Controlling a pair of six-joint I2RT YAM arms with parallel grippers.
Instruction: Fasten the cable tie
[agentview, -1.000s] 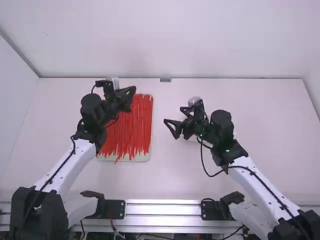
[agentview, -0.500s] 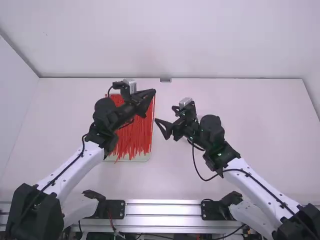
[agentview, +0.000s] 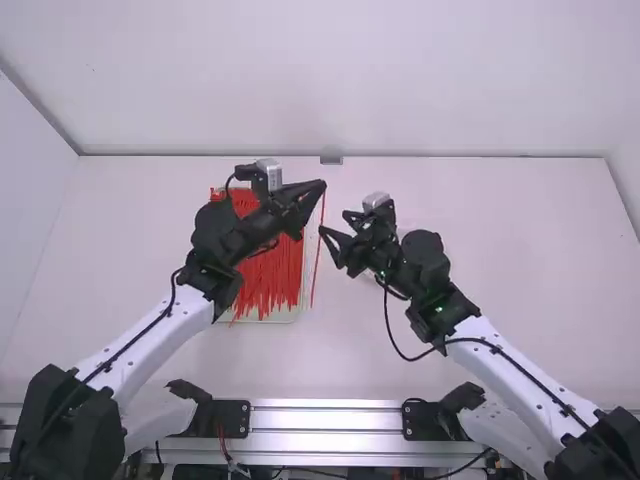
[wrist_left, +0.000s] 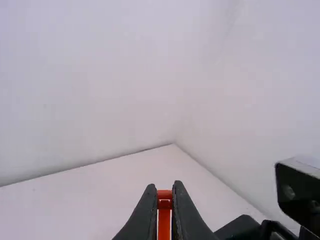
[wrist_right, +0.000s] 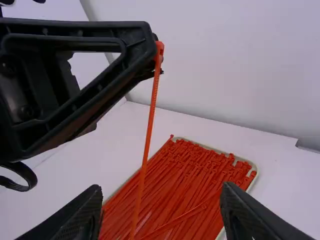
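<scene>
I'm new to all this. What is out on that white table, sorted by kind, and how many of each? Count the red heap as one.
Black grippers: 2 (left gripper, right gripper)
Single red cable tie, held up by the left gripper: 1
Loose heap of more red ties: 1
Flat tray under the heap: 1
Total: 5

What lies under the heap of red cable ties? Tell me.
A flat pale tray, its rim showing around the heap of red cable ties, on the white table. The tray's middle is covered by the ties.
</scene>
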